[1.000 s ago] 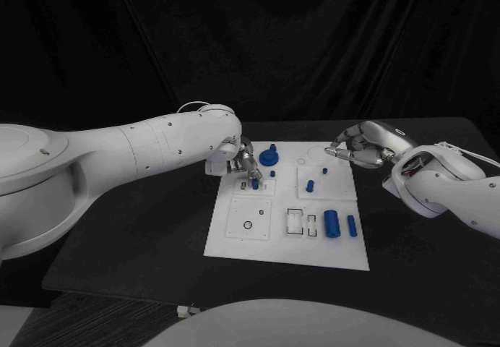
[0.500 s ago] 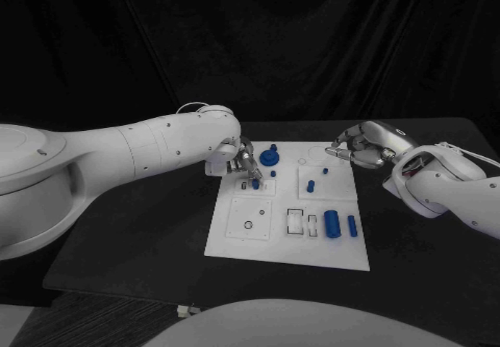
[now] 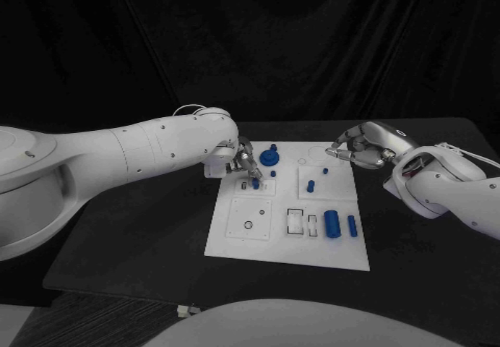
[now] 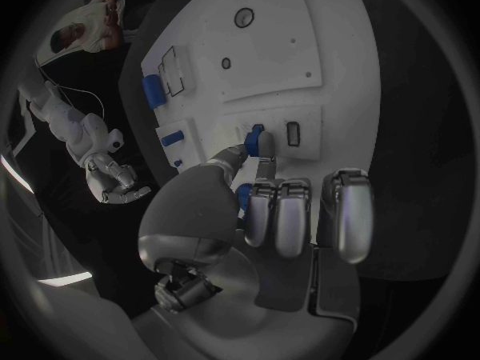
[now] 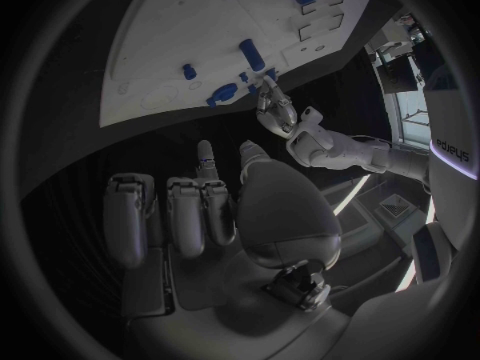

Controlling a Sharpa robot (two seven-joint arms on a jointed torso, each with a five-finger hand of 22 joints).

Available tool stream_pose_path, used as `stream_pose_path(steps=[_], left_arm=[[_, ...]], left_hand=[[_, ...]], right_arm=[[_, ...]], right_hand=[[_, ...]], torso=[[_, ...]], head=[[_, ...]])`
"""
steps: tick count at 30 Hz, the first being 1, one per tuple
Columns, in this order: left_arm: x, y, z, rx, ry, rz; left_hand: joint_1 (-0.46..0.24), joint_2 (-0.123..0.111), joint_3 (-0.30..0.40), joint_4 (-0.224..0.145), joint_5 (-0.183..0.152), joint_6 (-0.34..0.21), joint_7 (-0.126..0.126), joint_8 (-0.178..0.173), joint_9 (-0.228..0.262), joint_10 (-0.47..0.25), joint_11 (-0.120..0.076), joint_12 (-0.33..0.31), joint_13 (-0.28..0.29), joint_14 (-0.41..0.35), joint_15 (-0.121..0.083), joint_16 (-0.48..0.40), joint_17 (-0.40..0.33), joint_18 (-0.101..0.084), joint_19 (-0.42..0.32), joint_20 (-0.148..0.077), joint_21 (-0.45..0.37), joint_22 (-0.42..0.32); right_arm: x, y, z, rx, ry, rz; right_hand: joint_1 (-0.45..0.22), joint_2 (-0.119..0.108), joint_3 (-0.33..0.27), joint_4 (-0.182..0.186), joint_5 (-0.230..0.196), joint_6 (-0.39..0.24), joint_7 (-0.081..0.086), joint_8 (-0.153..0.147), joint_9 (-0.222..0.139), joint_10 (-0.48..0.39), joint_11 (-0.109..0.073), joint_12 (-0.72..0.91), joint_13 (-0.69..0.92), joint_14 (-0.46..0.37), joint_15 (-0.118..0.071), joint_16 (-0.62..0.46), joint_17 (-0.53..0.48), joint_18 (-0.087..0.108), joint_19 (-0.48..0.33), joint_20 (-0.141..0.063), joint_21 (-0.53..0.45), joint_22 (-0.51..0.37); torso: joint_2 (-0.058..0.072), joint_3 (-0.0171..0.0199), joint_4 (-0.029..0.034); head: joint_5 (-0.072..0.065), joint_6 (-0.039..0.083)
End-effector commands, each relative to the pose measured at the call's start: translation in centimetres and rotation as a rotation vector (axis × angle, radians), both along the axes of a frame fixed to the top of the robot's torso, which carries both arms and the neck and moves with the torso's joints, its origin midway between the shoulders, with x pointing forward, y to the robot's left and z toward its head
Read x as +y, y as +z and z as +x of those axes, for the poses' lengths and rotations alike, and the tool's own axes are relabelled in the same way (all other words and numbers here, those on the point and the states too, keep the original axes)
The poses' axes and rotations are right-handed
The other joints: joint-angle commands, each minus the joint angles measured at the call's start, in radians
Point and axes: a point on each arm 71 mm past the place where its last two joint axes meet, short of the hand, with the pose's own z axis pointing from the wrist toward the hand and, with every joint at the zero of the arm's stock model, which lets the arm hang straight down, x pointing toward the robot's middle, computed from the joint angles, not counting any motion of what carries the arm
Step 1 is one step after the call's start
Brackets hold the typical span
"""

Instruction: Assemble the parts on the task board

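1. White rectangular task board [image 3: 273, 238], plate-like, lying flat at the middle of the black table [image 3: 136, 238]; several raised square panels and outlined slots on its face.
2. Left hand [image 3: 242, 160], silver, many-fingered, over the board's 10 o'clock corner. It pinches a small blue peg [image 3: 255, 183] between thumb and one finger; the other fingers are curled in beside it. In the left wrist view the peg [image 4: 254, 140] stands upright with its lower end at a small slot in a square panel, a second slot just beside it; whether it is seated cannot be told.
3. Right hand [image 3: 365, 147], silver, many-fingered, above the table just off the board's 2 o'clock corner. Fingers curled inward on nothing; apart from the board.
4. Blue round knob-shaped part [image 3: 270, 155], standing near the board's 12 o'clock edge, just beside the left hand.
5. Small blue pin [image 3: 311, 186], upright in the panel toward 2 o'clock.
6. Large blue cylinder [image 3: 332, 223], lying toward 4 o'clock, beside two outlined rectangular slots.
7. Slim blue bar [image 3: 352, 225], lying just beside the cylinder, nearer the 3 o'clock edge.
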Motion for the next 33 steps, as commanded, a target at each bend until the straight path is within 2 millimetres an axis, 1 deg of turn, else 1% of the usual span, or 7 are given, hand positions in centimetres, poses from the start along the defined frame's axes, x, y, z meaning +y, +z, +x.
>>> stream_pose_path(steps=[1,18,30,33], left_arm=[[-0.1,0.1,0.0,-0.038,0.014,-0.031],[0.7,0.3,-0.6,-0.074,0.046,-0.050],[1.5,1.0,-1.9,-0.172,0.072,-0.152],[2.0,1.4,-2.3,-0.213,0.086,-0.190]], left_hand=[[0.014,-0.029,0.100,-0.026,0.030,0.019,-0.006,-0.015,-0.005,0.104,-0.009,0.022,0.255,0.109,-0.010,0.014,0.264,-0.010,0.061,-0.011,0.008,0.234],[0.007,-0.033,0.106,-0.027,0.032,0.012,-0.004,-0.019,-0.006,0.104,-0.008,0.022,0.255,0.109,-0.010,0.014,0.264,-0.008,0.058,-0.011,0.000,0.231],[-0.001,-0.033,0.111,-0.026,0.023,0.005,-0.001,-0.023,-0.007,0.104,-0.005,0.022,0.255,0.109,-0.008,0.014,0.264,-0.005,0.053,-0.010,-0.012,0.227],[-0.002,-0.033,0.112,-0.025,0.021,0.005,-0.001,-0.023,-0.007,0.104,-0.005,0.022,0.255,0.109,-0.008,0.014,0.264,-0.004,0.050,-0.010,-0.020,0.225]], right_arm=[[-0.2,-0.1,0.0,-0.007,-0.010,0.003],[-0.4,-0.4,0.0,-0.002,-0.016,-0.001],[-0.5,-0.3,-0.1,-0.006,-0.017,0.002],[-0.6,-0.3,-0.1,-0.009,-0.019,0.003]], right_hand=[[0.018,0.001,0.000,-0.003,0.018,0.008,0.002,0.002,0.015,0.108,0.006,0.020,0.265,0.102,0.010,0.017,0.264,0.006,0.055,0.003,-0.016,0.246],[0.018,0.001,0.000,-0.003,0.019,0.008,0.002,0.002,0.015,0.108,0.006,0.020,0.265,0.102,0.010,0.017,0.264,0.006,0.055,0.003,-0.015,0.247],[0.019,0.000,0.000,-0.002,0.021,0.008,0.003,0.002,0.015,0.108,0.006,0.020,0.265,0.102,0.010,0.017,0.264,0.006,0.055,0.003,-0.015,0.246],[0.019,0.000,0.000,-0.002,0.021,0.008,0.003,0.002,0.015,0.108,0.006,0.020,0.265,0.102,0.010,0.017,0.264,0.006,0.055,0.003,-0.016,0.246]], torso=[[0.000,0.0002,0.0001],[0.000,-0.0001,-0.0001],[-0.001,-0.0002,0.0001],[-0.001,0.0008,-0.0002]], head=[[0.002,0.000],[0.004,0.000],[0.002,0.000],[0.002,0.000]])
